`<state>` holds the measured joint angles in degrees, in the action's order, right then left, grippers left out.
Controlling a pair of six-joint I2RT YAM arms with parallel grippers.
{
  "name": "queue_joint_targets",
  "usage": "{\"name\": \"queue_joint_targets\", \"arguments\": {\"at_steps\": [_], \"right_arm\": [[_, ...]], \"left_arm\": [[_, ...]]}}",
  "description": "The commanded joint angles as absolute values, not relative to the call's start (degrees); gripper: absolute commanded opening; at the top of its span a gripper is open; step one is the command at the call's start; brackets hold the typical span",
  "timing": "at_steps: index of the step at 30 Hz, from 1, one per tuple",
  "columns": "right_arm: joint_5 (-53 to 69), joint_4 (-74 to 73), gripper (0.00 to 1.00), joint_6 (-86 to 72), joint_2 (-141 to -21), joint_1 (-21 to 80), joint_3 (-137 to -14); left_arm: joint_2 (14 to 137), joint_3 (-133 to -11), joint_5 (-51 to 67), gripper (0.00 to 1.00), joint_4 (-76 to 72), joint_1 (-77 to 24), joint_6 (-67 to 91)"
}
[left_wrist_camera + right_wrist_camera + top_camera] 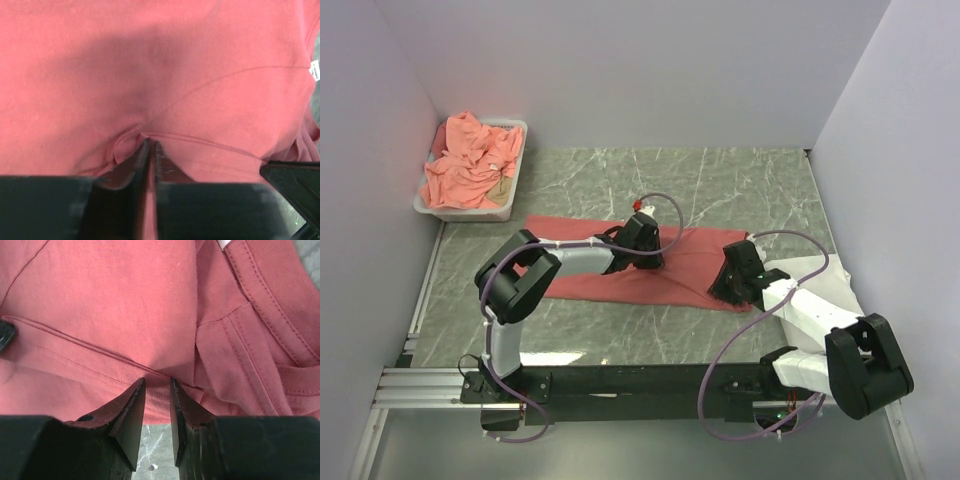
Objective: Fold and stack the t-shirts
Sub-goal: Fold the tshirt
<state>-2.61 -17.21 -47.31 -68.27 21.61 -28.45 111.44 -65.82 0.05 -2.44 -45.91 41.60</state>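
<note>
The left jaws are pressed together on a small pinched ridge of the coral-red cotton t-shirt (165, 60). The right jaws, only a narrow slot apart, sit at the stitched hem at that shirt's near right corner, beside a ribbed band (270, 295). The shirt lies spread across the middle of the green marbled surface (720, 180). A plain white folded garment (830, 280) lies under the right arm (810, 320). Crumpled salmon-pink t-shirts (470, 165) fill the white plastic tray (460, 212) at the far left corner.
</note>
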Motion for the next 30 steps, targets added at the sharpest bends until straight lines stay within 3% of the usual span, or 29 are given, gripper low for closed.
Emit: {"name": "queue_joint_targets", "arguments": {"at_steps": [1, 4, 10, 16, 21, 30], "right_arm": [[-4.22, -18.45, 0.34, -47.55, -66.19, 21.97, -30.58], [-6.41, -21.79, 0.36, -46.67, -63.73, 21.89, -34.53], [-8.0, -24.44, 0.47, -46.4, -64.07, 21.97, -41.3], [-5.45, -21.45, 0.5, -49.56, -67.94, 22.15, -42.63], [-6.06, -18.28, 0.5, -51.15, -72.94, 22.41, -42.71], [-10.63, -16.7, 0.5, -52.73, -82.26, 22.33, -45.0]], "left_arm": [[104.79, -67.76, -2.1, 0.19, 1.65, -46.05, 40.96], [100.65, -68.03, -5.87, 0.32, 5.0, -46.05, 41.31], [93.09, -63.56, -12.03, 0.43, 12.65, -45.7, 44.99], [88.34, -54.5, -18.98, 0.28, 17.75, -44.39, 48.43], [86.49, -48.78, -23.54, 0.27, 17.58, -42.28, 48.78], [93.51, -49.57, -27.86, 0.25, 19.69, -41.92, 48.6]]}}
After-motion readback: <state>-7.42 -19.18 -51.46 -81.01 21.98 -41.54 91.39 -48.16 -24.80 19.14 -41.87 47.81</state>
